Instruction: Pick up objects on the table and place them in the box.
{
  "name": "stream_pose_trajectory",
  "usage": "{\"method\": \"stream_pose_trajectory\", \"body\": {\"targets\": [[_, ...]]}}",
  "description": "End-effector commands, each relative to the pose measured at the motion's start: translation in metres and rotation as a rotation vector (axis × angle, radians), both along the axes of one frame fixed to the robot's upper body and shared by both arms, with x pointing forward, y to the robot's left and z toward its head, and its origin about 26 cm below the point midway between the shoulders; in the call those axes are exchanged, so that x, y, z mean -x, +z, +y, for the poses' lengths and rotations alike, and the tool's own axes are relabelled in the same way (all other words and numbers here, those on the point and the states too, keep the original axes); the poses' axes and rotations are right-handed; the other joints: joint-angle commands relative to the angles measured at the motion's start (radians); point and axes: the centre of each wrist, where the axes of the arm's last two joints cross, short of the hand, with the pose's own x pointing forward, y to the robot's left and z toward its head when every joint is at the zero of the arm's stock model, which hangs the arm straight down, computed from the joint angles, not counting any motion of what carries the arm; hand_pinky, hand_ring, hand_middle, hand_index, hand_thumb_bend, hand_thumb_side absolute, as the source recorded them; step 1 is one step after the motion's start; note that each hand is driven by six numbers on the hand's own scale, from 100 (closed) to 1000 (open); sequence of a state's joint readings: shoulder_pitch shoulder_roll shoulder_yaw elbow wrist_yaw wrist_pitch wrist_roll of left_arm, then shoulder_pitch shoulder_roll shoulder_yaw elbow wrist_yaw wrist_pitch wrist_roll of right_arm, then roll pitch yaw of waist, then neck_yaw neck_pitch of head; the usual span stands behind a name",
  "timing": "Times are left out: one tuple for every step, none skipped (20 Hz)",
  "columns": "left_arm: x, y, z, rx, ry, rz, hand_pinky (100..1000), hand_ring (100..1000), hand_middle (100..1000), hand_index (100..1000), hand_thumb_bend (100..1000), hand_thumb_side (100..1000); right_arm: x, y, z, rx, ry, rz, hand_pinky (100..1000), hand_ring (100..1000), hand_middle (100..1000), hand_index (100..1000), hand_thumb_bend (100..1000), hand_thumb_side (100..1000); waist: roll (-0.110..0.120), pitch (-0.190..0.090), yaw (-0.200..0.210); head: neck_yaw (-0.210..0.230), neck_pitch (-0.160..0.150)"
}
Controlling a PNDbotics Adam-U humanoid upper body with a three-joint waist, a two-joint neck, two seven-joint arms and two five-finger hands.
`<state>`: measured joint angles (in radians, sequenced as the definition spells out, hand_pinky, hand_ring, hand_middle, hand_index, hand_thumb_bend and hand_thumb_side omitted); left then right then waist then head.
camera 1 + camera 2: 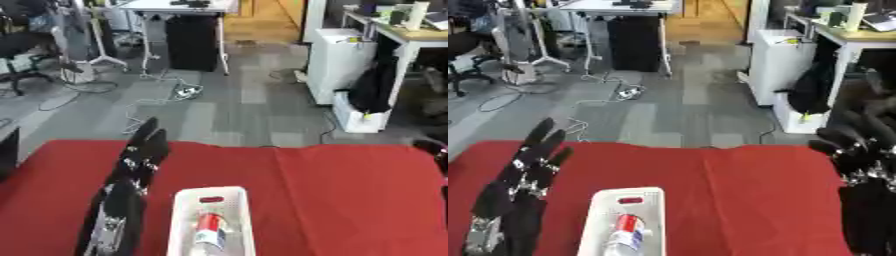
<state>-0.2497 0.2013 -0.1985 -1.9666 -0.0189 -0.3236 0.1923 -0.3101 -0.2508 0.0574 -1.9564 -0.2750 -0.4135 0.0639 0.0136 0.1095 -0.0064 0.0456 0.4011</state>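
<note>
A white slotted box (213,220) sits on the red tablecloth (350,200) at the near edge, and it serves as the anchor for everything else. Inside the box lies a bottle (208,231) with a red and white label and what looks like a clear body, though its lower end runs out of view. Just to the left of the box the left hand (531,167) stands with its fingers straight and spread, pointing away from the robot and holding nothing. Well to the right of the box the right hand (859,155) is raised at the table's far right side, its fingers bent over, and they seem to hold nothing. No other loose object shows on the cloth around the box, so as far as the views reach the picking appears finished, with one item boxed and nothing visible left to collect.
</note>
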Motion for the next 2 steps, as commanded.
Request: {"method": "stream_pose_trajectory", "body": {"targets": [[0.0012,0.0103,-0.0012,0.008,-0.002,-0.040,934,1000,982,852,295,954,0.0042,0.0078,0.0022,-0.005,-0.004,-0.031,756,775,849,890,100,946,0.001,-0.011,0.005,0.008,-0.008],[0.0012,0.0104,-0.0014,0.010,-0.002,-0.040,934,1000,982,853,294,955,0.0043,0.0079,0.0025,-0.004,-0.005,-0.030,756,775,840,890,100,943,0.001,-0.010,0.007,0.008,-0.007]]}}
